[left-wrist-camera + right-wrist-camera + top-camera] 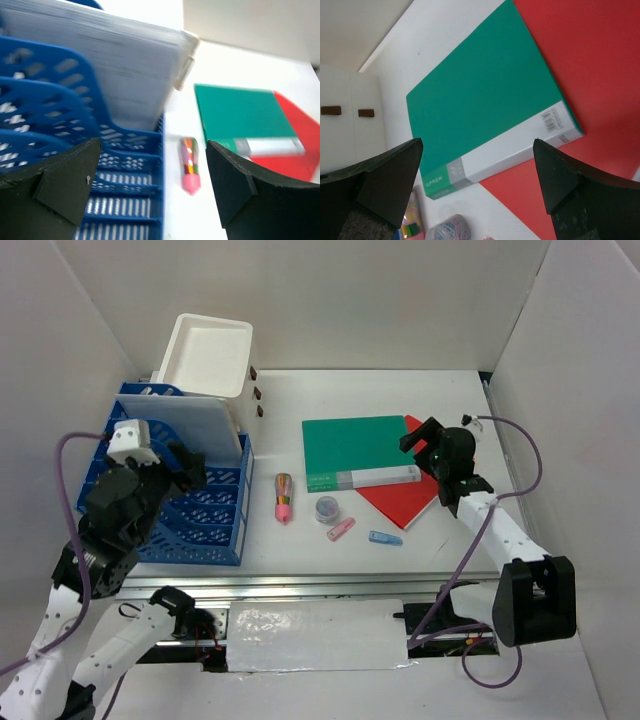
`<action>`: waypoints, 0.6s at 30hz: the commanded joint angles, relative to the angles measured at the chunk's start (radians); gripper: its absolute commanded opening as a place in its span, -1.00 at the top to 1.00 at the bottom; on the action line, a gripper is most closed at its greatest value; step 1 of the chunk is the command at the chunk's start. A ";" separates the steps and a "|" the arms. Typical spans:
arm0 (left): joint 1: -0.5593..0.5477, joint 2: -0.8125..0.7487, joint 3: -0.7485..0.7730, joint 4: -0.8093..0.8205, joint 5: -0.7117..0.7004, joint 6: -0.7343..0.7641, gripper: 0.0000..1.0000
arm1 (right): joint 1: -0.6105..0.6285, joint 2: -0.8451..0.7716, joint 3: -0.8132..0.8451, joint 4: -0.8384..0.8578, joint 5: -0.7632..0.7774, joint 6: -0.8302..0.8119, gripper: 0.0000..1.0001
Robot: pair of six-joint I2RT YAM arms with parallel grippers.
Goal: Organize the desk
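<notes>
The counter [370,390] is a smooth, matt white board with a bare silver metal rail [300,587] along its front, and a crinkled, shiny plastic sheet [315,635] lies past that. The blue file rack [215,530] is moulded plastic, slotted and faintly glossy, and the white folder [125,65] looks like smooth plastic. The green folder [485,100] has a smooth cover with a soft sheen, the red folder [585,55] looks smooth and flat-toned, and the right arm's fingers [385,180] are matt black, slightly grainy.
</notes>
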 commanded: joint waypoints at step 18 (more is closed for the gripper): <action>-0.216 0.495 0.398 -0.184 0.217 -0.042 -0.99 | -0.268 0.087 0.129 -0.200 -0.409 -0.254 -0.99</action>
